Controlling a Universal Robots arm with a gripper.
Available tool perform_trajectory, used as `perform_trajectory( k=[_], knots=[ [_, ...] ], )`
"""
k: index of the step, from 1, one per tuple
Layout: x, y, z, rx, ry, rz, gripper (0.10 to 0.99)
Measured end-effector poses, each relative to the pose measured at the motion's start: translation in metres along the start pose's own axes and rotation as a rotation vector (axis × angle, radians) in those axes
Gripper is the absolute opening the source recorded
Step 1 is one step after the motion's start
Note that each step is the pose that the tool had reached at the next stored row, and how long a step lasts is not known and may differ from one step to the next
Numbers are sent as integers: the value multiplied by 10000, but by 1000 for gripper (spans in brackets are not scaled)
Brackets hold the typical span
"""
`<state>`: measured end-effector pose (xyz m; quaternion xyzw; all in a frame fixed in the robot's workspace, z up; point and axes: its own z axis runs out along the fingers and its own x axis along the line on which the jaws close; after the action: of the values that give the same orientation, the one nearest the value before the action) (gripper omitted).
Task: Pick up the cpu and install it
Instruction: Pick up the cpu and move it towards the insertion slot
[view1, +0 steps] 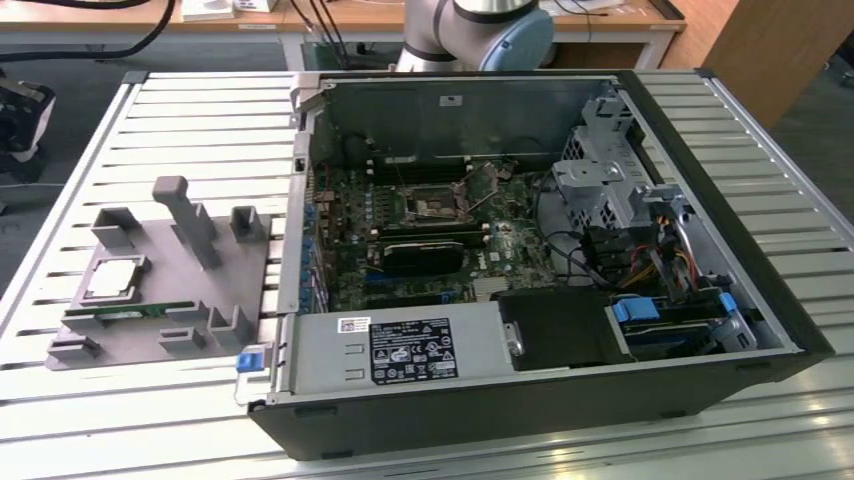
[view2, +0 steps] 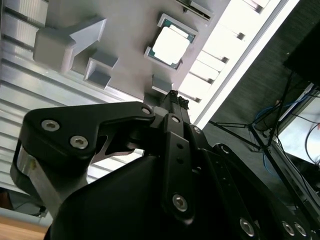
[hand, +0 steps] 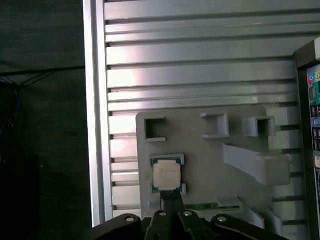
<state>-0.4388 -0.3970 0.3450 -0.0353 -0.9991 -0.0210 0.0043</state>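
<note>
Item 1: my work surface, a silver-grey metal table of long parallel slats (view1: 200, 120), with a straight rail along its edge in the first wrist view (hand: 95, 100).

Item 2: a flat pale grey plastic fixture tray (view1: 187, 290) with raised blocks and posts. It lies directly on the slats at the exterior view's left and sits close to the table's edge in both wrist views (hand: 200, 160) (view2: 130, 35).

Item 3: a large black and grey metal computer case (view1: 534, 410). It lies on its side with the open face up, at the exterior view's right, just beside the tray.
</note>
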Motion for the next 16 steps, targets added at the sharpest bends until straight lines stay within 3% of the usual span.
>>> perform_trajectory(
  k=[4, 6, 8, 9, 11, 12, 14, 15, 16],
  knots=[
    [3, -13, 70, 0, 3, -28, 114],
    [4, -17, 108, -2, 2, -28, 165],
    [4, -19, 145, -3, 2, -28, 290],
    [5, -20, 163, -3, 2, -28, 290],
    [5, -21, 199, -3, 3, -29, 408],
    [6, -22, 217, -4, 3, -28, 408],
    [9, -25, 253, -3, 3, -43, 525],
    [10, -28, 271, -3, 5, -89, 525],
    [11, -28, 291, -2, 10, -227, 580]
  ],
)
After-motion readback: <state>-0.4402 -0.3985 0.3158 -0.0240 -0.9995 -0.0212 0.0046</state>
